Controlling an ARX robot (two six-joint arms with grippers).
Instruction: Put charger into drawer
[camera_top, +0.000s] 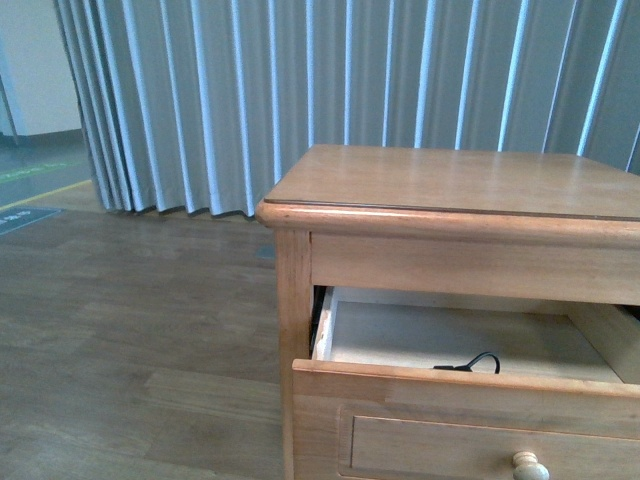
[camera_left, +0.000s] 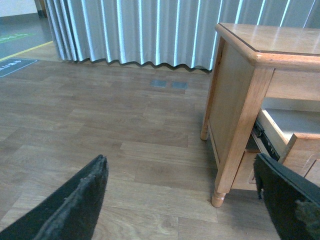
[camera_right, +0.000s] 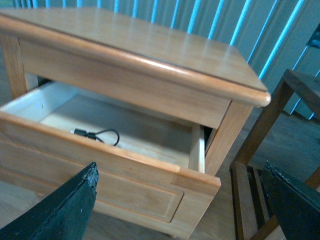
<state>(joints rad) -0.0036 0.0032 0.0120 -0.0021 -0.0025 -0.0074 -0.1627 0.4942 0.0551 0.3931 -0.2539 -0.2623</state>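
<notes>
No text can be read anywhere: the floor mat by the curtain carries pale lettering (too blurred and small to make out).

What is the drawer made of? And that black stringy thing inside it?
The drawer looks like light-brown wood with a smooth, slightly shiny coat; grain lines show on its front. The black thing is the charger cable, probably rubbery plastic: thin, dark and bent into a loop. Its plug end is in view.

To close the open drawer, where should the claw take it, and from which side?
Take the drawer at the round knob on its front panel, approaching straight from the front. The knob sticks out from the flat panel, so the fingers can close around it. Both claws hang open and apart from the cabinet.
</notes>
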